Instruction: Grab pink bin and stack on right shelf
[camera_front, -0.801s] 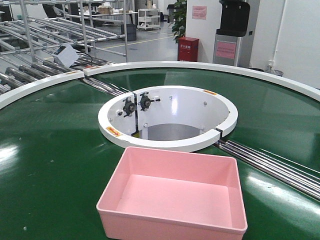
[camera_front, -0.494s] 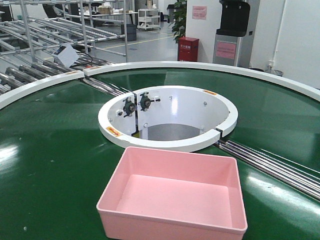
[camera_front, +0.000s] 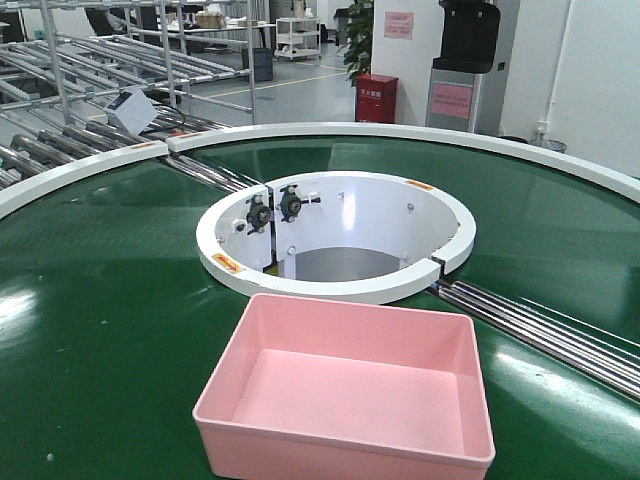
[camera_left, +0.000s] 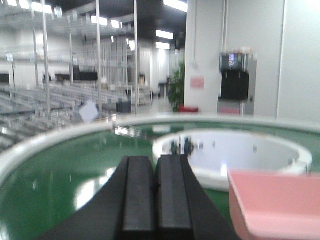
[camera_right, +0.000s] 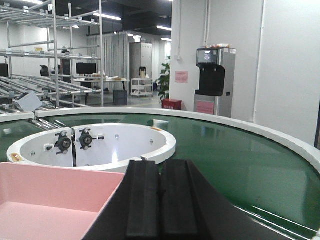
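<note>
In the front view you see the shallow pale pink plastic bin at lower centre, open side up and empty, resting on the glossy green curved conveyor belt. Just behind it lies the white round hub ring. Steel rollers run to its right, and grey pipe racks fill the upper left. Nothing lies on the bin or against it, and neither arm shows here. In the blurred left wrist view, the left gripper sits at bottom centre with its black pads pressed together on nothing; the bin's corner is at lower right, just beside it. In the right wrist view, the right gripper is likewise closed and empty, with the bin at lower left. Compared with the earlier front frames, the bin lies exactly where it did.
</note>
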